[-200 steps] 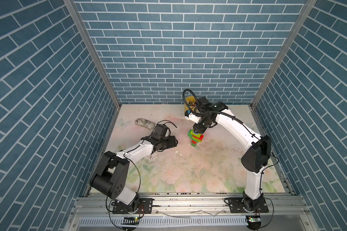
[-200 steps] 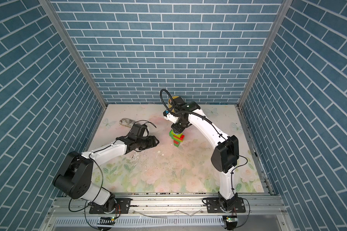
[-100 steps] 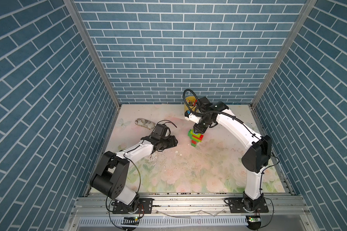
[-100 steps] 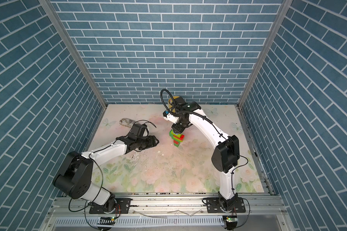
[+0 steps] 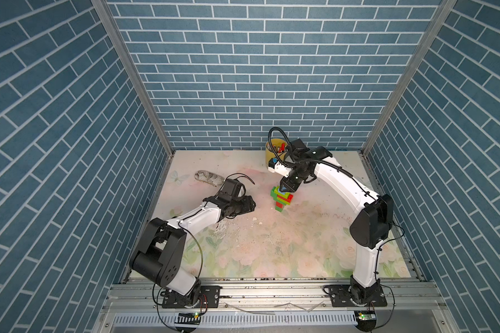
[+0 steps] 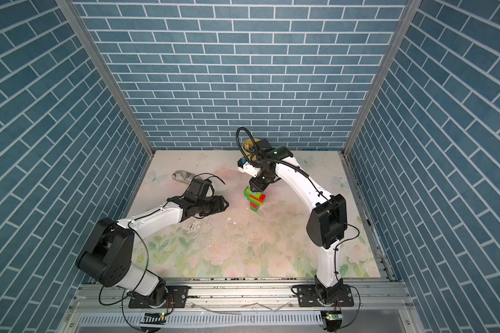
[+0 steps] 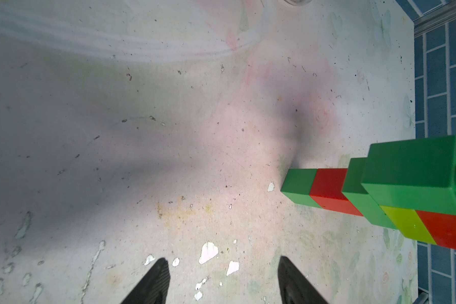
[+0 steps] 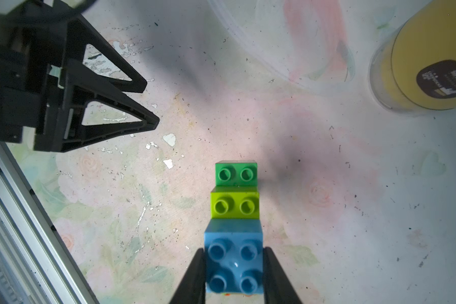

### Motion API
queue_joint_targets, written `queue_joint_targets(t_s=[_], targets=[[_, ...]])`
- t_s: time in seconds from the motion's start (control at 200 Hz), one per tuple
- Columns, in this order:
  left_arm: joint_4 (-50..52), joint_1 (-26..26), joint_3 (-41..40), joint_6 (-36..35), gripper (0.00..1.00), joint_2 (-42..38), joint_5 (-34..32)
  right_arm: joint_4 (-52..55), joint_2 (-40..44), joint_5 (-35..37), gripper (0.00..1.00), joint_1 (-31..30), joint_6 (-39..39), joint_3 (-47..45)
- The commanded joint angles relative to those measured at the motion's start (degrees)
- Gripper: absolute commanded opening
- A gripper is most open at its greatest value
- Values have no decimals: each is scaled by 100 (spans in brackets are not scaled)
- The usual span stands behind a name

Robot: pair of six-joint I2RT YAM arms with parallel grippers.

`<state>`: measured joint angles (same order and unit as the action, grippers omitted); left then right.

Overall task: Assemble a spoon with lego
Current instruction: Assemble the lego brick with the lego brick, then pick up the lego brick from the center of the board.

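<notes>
Worn floral table mat [image 5: 272, 253] with flaked spots. Left gripper [image 7: 223, 260] sits low over the mat on the left side. Its jaws are apart with nothing between them, aimed toward the spoon [image 5: 282, 199], near it but not touching. The spoon stands upright mid-table in both top views: narrow green-red stem down on the mat, wider green/lime/red head above. Right gripper [image 8: 234, 251] is above the spoon, its 2 fingers clamped on the light-blue brick [image 8: 233, 265] at the spoon's top. Farther back, crumpled clear plastic [image 5: 210, 178] lies on the left. A yellow cup [image 5: 272, 150] stands by the back wall, behind the right gripper; red pens or markers stand in it.
</notes>
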<state>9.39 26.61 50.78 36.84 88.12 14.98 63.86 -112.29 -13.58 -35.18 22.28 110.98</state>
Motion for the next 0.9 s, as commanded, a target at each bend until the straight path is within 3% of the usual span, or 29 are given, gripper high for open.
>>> queue_joint_targets(t_s=[0.0,0.115,0.26,0.625,0.895], targets=[[120,37,142,-77,67,-27,-92,652,-453,452,11,-6,-88,-361],[134,36,125,-83,67,-45,-117,704,-455,452,13,-15,-107,-290],[151,33,138,-94,67,-41,-128,699,-321,382,24,-24,-195,-22],[153,37,133,-91,67,-58,-145,907,-503,372,39,-105,-224,699],[159,36,136,-99,67,-58,-139,894,-531,409,45,-138,-242,766]])
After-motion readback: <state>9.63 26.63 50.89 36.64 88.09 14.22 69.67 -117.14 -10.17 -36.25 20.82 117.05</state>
